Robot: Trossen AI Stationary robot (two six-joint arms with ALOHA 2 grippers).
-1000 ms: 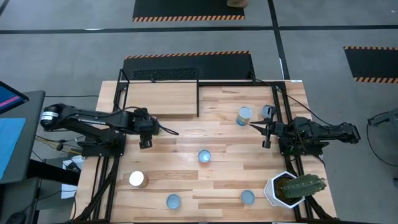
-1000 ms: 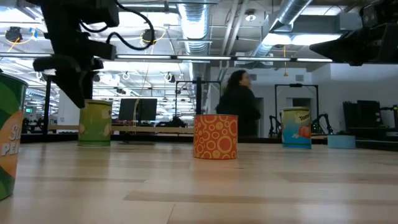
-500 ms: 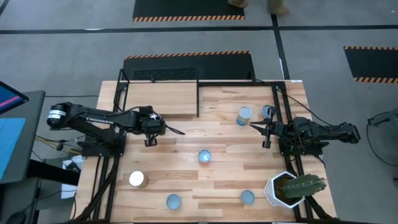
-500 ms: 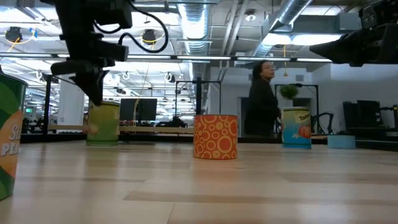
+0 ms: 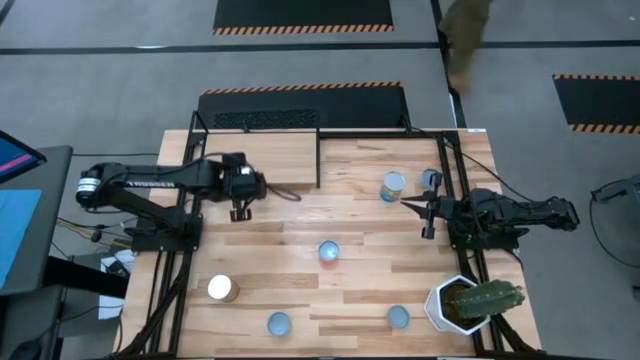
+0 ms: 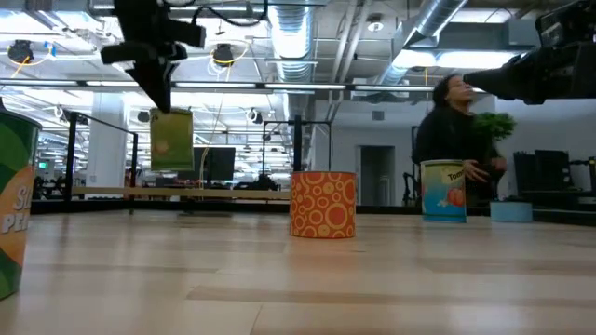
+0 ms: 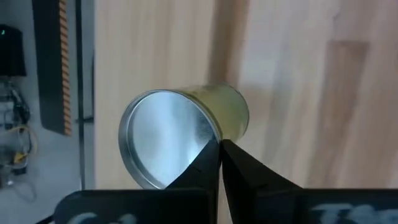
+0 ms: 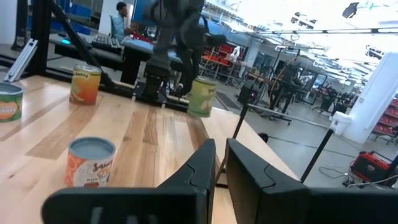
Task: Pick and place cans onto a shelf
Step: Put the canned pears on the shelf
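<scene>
The left claw is gripping a yellow-green can above the surface, near the shelf — no can on the shelf yet. The right claw is waiting, fingers slightly apart; six cans are remaining.

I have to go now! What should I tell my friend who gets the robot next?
Left gripper: shut on the yellow-green can, lifted off the table beside the shelf.
Right gripper: slightly open, empty, waiting at the table's right side.
Done: nothing on the shelf yet.
Left: set this can on the shelf, then the six other cans on the tabletop.
</scene>
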